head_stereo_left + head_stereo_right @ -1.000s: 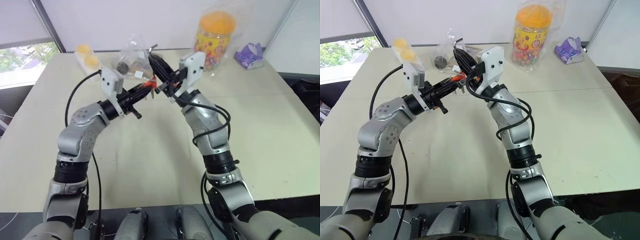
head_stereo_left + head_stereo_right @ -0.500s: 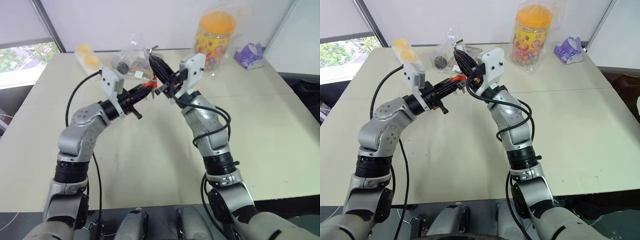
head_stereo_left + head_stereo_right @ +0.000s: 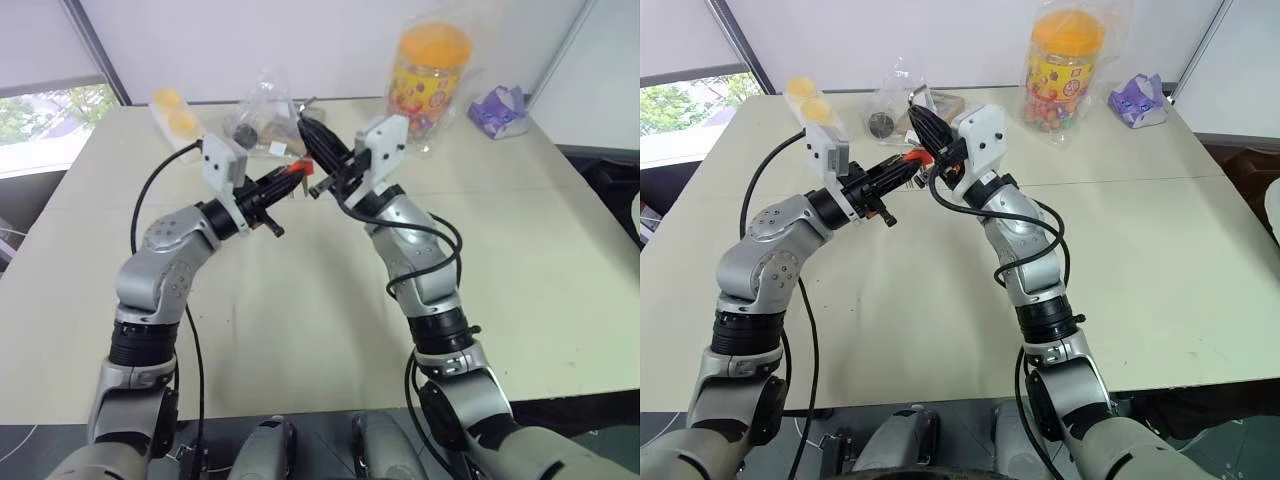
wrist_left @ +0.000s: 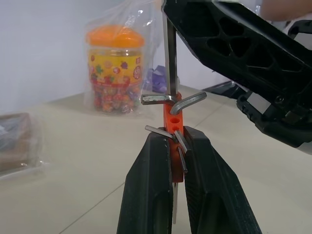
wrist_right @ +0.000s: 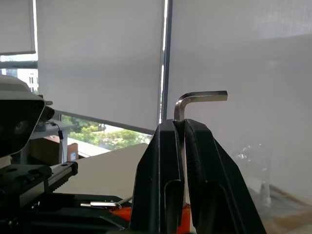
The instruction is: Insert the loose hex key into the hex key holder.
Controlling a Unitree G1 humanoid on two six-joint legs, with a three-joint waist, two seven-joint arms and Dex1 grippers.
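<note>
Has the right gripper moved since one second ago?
Yes. The right gripper has shifted slightly against the clear bag behind it; its fingers and white wrist block tilted slightly.

Loose hex key (image 5: pixel 201 97): bare grey metal, smooth, dull sheen. Hex key holder (image 4: pixel 173 117): orange-red plastic, matt. Left gripper (image 4: pixel 171 146) fingers: black plastic, smooth, slight gloss. Behind the holder, candy jar (image 4: pixel 115 68) in clear glossy film; table (image 3: pixel 330 300) matt beige.
</note>
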